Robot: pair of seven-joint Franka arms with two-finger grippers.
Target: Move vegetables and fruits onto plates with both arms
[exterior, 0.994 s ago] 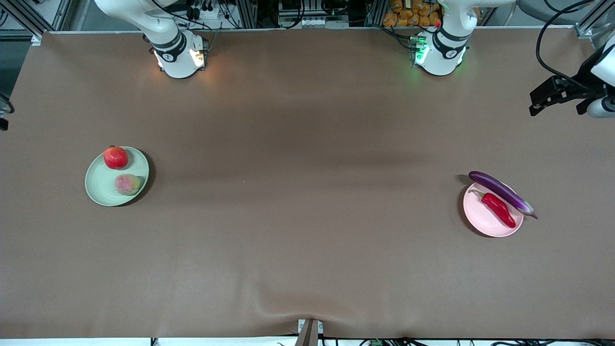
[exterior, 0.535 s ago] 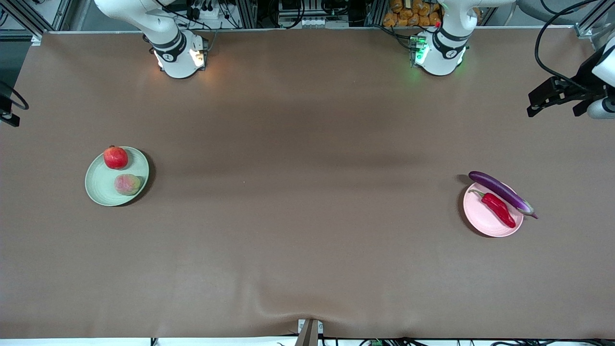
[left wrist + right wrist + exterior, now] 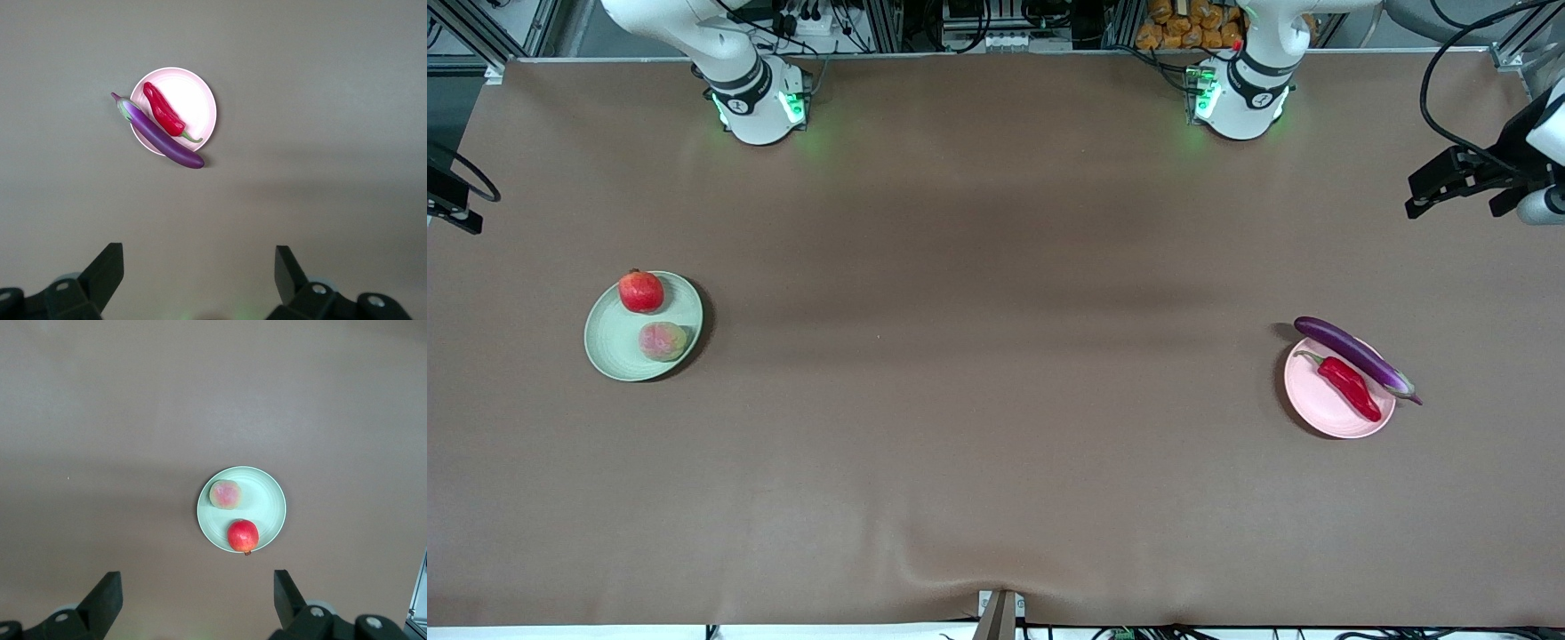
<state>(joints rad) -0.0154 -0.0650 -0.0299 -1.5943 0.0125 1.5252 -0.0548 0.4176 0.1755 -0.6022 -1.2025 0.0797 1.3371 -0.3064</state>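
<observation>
Brown matting covers the whole table [image 3: 996, 400], with racks of cabling and equipment along the edge where the 2 arm bases stand, both lit green.

Left gripper [image 3: 197, 273] hangs high over the left arm's end of the table, its 2 dark fingers [image 3: 107, 270] spread wide with nothing between them. In the front view only part of it shows at the frame's edge [image 3: 1449, 182]. Its wrist camera looks straight down on the pale pink plate [image 3: 193, 100], well apart from the fingers. On that plate lies the red chili pepper [image 3: 163, 117], its green stem curling out toward the rim. The purple eggplant [image 3: 160, 137] rests across the plate's edge beside the pepper, both of its ends overhanging the rim; its pale stem end points toward the left arm's end of the table.

Right gripper [image 3: 193, 593] is likewise raised over the right arm's end of the table, fingers [image 3: 103, 597] wide apart and empty; the front view catches only a dark sliver of it [image 3: 449, 200]. Below it, clear of the fingers, sits the pale green plate [image 3: 270, 500]. It carries 2 fruits: the pomegranate [image 3: 243, 536], at the rim farther from the front camera, and the tan-green fruit [image 3: 225, 494] with a pink blush, nearer that camera. They lie close together without clearly touching.

The 2 plates stand well apart, 1 toward each end of the table.
</observation>
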